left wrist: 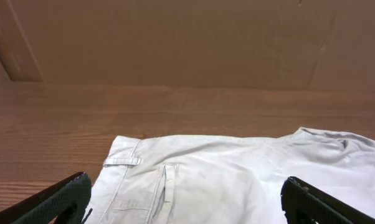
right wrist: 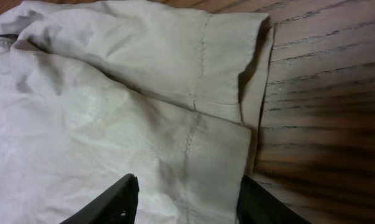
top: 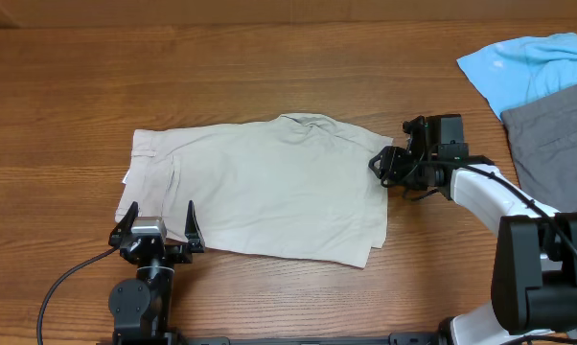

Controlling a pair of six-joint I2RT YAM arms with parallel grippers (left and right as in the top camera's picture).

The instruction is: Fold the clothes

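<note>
Khaki shorts [top: 260,187] lie flat mid-tabletop [top: 68,86], waistband to the left. Only overhead shows the blue shirt [top: 528,62] and grey trousers [top: 557,134], far right. My left tool [top: 158,220] is spread wide at the near edge. The right wrist view shows me the right tool [right wrist: 190,199]: jaws apart, straddling the leg hem, not clamped.

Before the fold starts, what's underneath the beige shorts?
The beige shorts lie flat on the wooden table, visible around them. Anything beneath the cloth is covered, unseen.
</note>
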